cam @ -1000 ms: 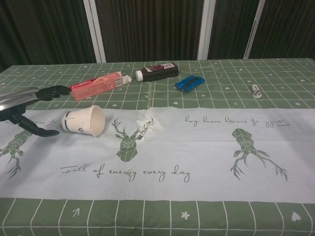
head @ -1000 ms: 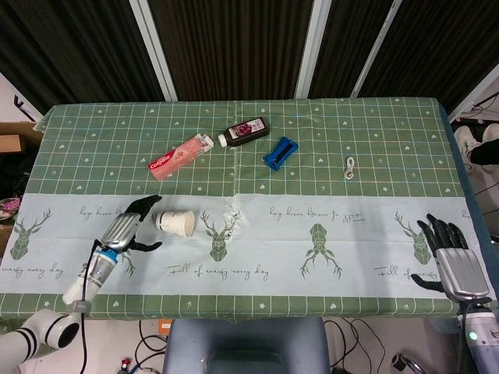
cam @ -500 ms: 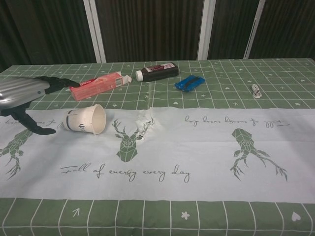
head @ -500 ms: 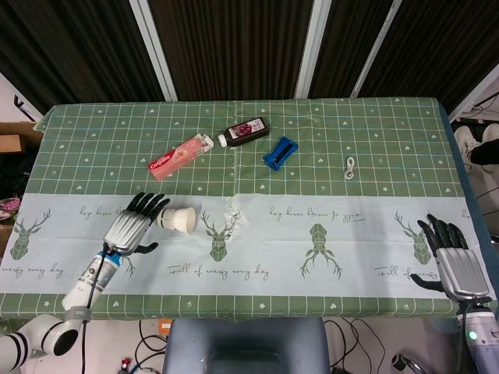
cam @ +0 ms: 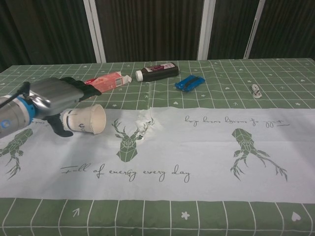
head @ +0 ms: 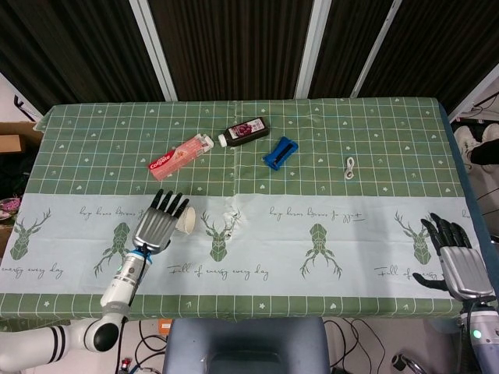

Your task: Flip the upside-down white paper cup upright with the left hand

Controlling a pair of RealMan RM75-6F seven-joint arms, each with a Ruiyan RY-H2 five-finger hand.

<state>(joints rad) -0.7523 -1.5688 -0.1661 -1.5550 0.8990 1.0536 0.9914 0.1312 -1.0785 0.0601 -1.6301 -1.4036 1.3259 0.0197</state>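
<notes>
The white paper cup [cam: 86,120] lies on its side on the pale band of the tablecloth, mouth facing right. In the head view only its rim end [head: 187,224] shows past my left hand [head: 160,224]. That hand [cam: 55,96] hovers directly over the cup with its fingers stretched out flat and its thumb hanging down beside the cup's closed end. Whether it touches the cup I cannot tell; it does not hold it. My right hand [head: 458,262] hovers open at the table's front right corner, far from the cup.
Behind the cup lie a red toothpaste box [head: 181,153], a dark bottle with a white cap [head: 247,130] and a blue clip-like object [head: 280,153]. A small white cable [head: 350,167] sits further right. The cloth is wrinkled [cam: 145,121] just right of the cup.
My left hand has swung right from beside the cup's closed end to above the cup, covering most of it in the head view. The cup and right hand have stayed put.
</notes>
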